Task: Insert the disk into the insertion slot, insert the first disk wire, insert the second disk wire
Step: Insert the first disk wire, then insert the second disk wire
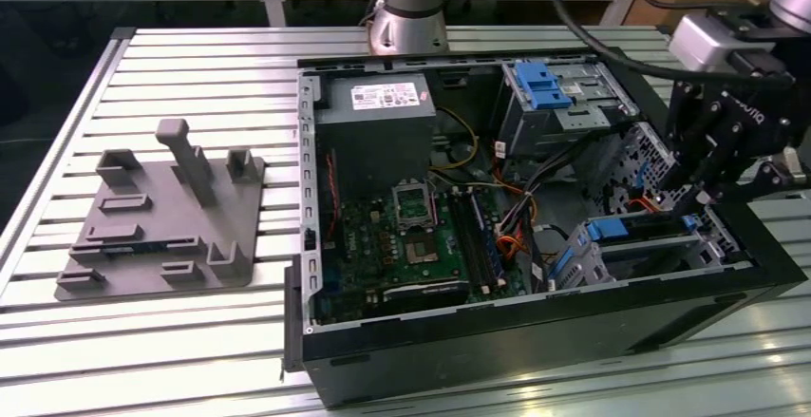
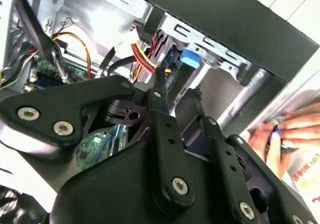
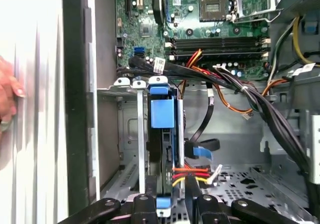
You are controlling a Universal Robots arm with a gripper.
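Observation:
The disk (image 3: 162,115), black with a bright blue bracket, stands edge-on inside the insertion slot (image 3: 126,134), a grey perforated cage at the case's front corner. In the exterior view the disk (image 1: 624,230) sits in that cage (image 1: 659,251) at the right. My gripper (image 3: 168,205) hovers just over the disk's end, open, with one finger (image 3: 144,204) on each side of the blue bracket. A red, yellow and black wire bundle (image 3: 190,173) and a blue-ended cable (image 3: 201,151) reach the disk's side. Whether they are seated is hidden. The gripper (image 2: 177,87) holds nothing.
The open computer case (image 1: 533,341) lies on a slatted table, with motherboard (image 1: 393,236), cable bundles (image 3: 260,104) and a taller cage with a blue latch (image 1: 545,85). A person's hand (image 2: 272,134) rests outside the case wall. A grey fixture plate (image 1: 165,217) lies at the exterior view's left.

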